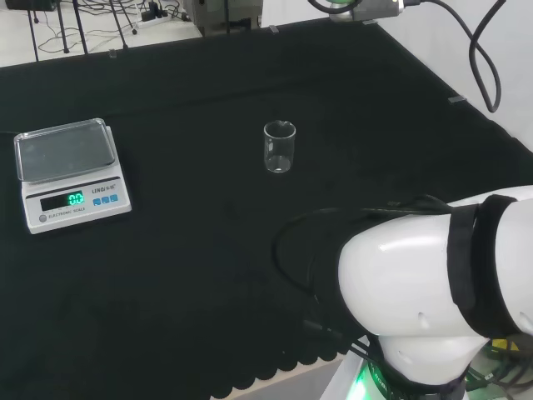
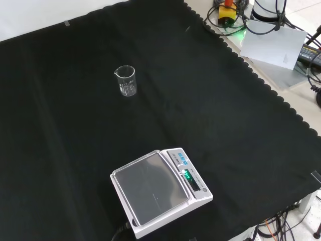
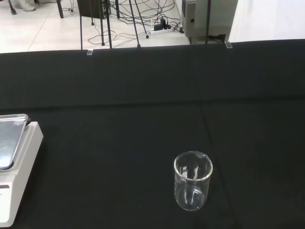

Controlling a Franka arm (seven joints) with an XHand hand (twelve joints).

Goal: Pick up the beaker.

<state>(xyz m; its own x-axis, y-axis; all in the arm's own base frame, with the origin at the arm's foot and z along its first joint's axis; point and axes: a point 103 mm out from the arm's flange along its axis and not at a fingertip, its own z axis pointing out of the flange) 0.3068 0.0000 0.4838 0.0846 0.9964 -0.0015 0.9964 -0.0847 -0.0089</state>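
Hand: not grasping the beaker; whether released or clenched cannot be told from these views.

Arm: a large white link (image 1: pixel 433 292) with a black band stands at the lower right of the head view.

Beaker (image 1: pixel 279 147): clear glass, upright on the black cloth (image 1: pixel 208 250), mouth up and a small pouring lip at the rim. It stands alone near the middle of the head view and upper left of centre in the front view (image 2: pixel 126 81) (white markings show on its wall there). The wrist view has it standing free on the cloth (image 3: pixel 192 181).

Scale (image 1: pixel 71 171): white body, grey pan, green lit display. It sits at the left of the head view and low in the front view (image 2: pixel 160 191), well apart from the beaker.
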